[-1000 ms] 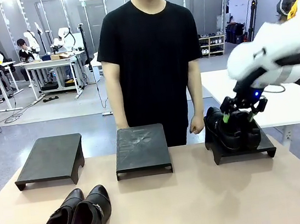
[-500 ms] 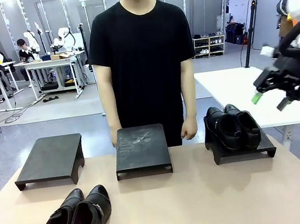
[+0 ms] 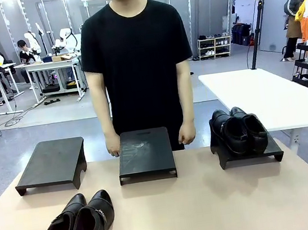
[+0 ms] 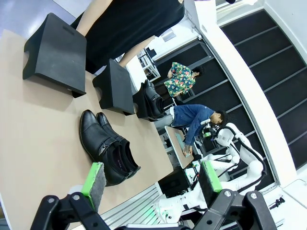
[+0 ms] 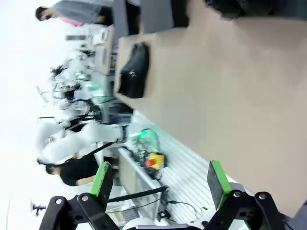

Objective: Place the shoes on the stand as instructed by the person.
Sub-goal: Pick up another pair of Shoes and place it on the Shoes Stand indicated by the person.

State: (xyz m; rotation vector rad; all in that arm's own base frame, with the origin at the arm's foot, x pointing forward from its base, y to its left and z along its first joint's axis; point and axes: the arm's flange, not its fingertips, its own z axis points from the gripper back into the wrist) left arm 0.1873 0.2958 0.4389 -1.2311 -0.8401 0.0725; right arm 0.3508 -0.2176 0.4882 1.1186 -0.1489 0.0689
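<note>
Far L: flat black stand [image 3: 51, 161] sat on tan bench [image 3: 212, 209]. In front of it, by near edge, pair of shiny black leather dress shoes [image 3: 78, 227] lay side by side, toes twd far side. Centre: 2nd black stand [image 3: 145, 153]; person in black T-shirt [image 3: 135, 55] stood behind it, hands [image 3: 113, 150] hanging just beside its far corners. R: 3rd black stand [image 3: 250, 157] carried other black shoe pair [image 3: 238, 131]. L tool [image 4: 152, 179] had fingers wide apart, well off shoes. R tool [image 5: 160, 178] was apart too; view blurred.
</note>
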